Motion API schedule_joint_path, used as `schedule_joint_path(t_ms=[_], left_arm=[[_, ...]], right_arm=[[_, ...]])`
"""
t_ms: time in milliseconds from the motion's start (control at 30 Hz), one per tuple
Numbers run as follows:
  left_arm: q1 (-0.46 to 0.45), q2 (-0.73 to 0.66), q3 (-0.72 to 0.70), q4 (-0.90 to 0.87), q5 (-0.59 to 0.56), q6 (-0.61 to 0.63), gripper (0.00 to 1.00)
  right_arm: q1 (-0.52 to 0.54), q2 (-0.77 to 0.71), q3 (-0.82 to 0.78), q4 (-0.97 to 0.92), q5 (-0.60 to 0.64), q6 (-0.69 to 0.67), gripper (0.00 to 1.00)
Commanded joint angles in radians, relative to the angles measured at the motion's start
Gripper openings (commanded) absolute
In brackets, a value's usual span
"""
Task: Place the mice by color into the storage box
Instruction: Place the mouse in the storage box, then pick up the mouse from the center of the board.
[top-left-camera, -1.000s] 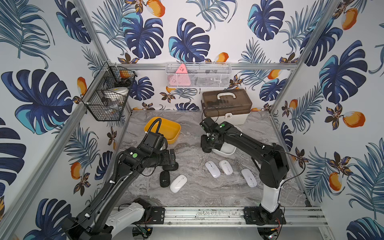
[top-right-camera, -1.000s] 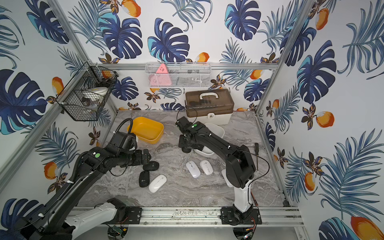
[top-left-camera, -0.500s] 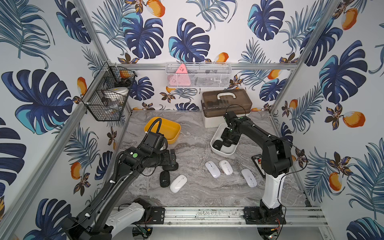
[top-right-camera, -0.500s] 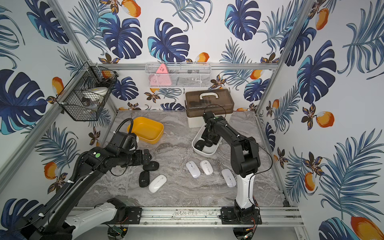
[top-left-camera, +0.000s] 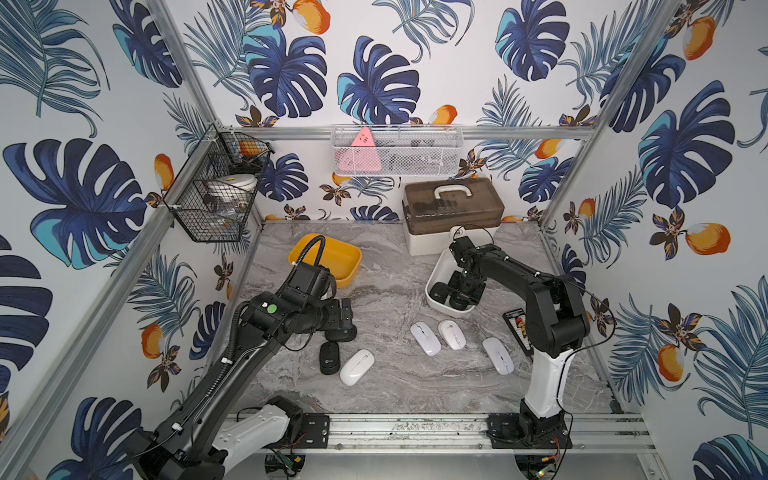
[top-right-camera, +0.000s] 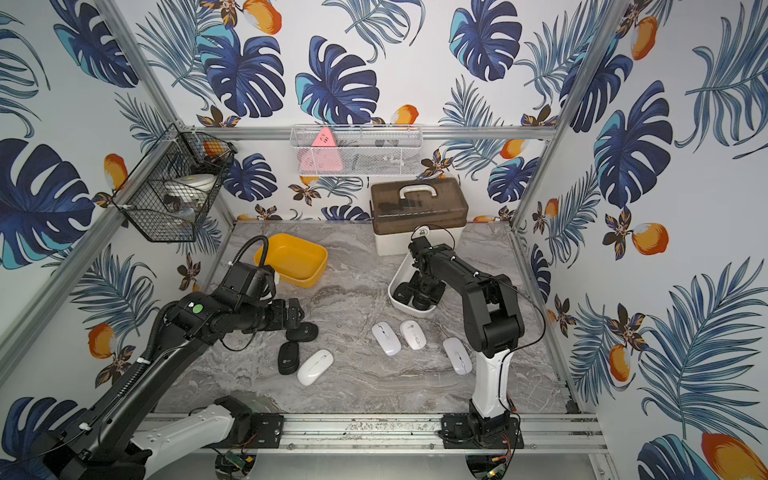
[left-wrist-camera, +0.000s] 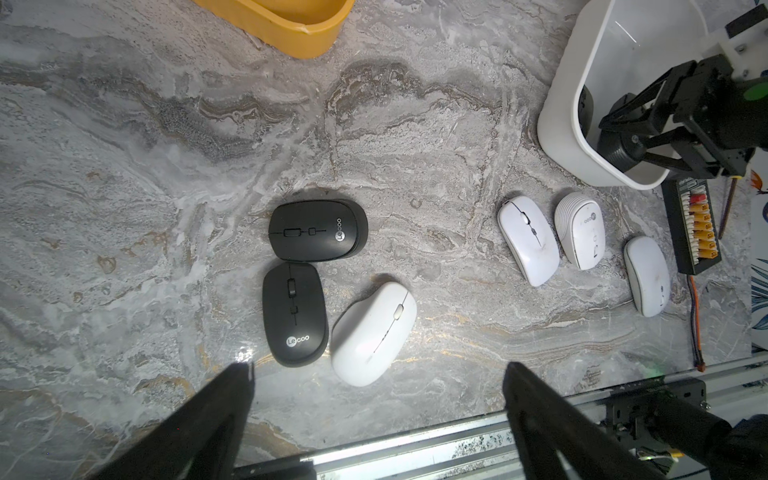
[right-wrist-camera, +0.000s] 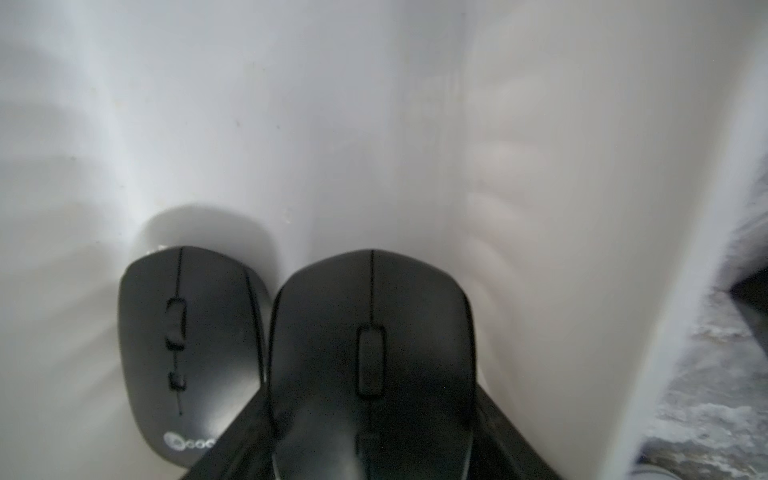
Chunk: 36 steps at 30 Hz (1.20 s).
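Note:
My right gripper (top-left-camera: 460, 296) is down inside the white storage box (top-left-camera: 434, 272), shut on a black mouse (right-wrist-camera: 372, 345). Another black mouse (right-wrist-camera: 187, 345) lies beside it against the box wall (right-wrist-camera: 374, 124). On the table, two black mice (left-wrist-camera: 318, 228) (left-wrist-camera: 293, 313) and a white mouse (left-wrist-camera: 374, 332) lie together. My left gripper (left-wrist-camera: 377, 365) hovers open above them, holding nothing. Three more white mice (left-wrist-camera: 528, 239) (left-wrist-camera: 579, 228) (left-wrist-camera: 646, 274) lie in a row in front of the box.
An empty yellow bin (top-left-camera: 332, 259) stands at the back left. A brown-lidded toolbox (top-left-camera: 453, 216) stands behind the white box. A black connector board (left-wrist-camera: 692, 224) lies by the right arm's base. Wire baskets hang on the walls.
My right gripper carried the black mouse from left of the white box over its rim and down inside. The left arm stayed still.

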Motion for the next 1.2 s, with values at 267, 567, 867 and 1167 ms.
schedule_joint_path(t_ms=[267,567,867,1167], left_arm=[[0.002,-0.003,-0.029,0.012,-0.002,0.007,0.99],[0.002,0.035,-0.055,0.020,-0.022,-0.013,0.99],[0.032,0.095,-0.070,-0.003,-0.035,-0.039,0.99],[0.084,0.189,-0.141,-0.052,0.022,-0.049,0.99]], right_arm=[[-0.019,-0.075,-0.121,-0.016,-0.004,-0.041,0.67],[-0.018,-0.117,-0.138,-0.022,-0.010,-0.033,0.88],[-0.017,-0.203,-0.115,-0.061,-0.046,-0.065,0.88],[0.037,-0.343,-0.136,-0.053,-0.138,-0.117,0.89]])
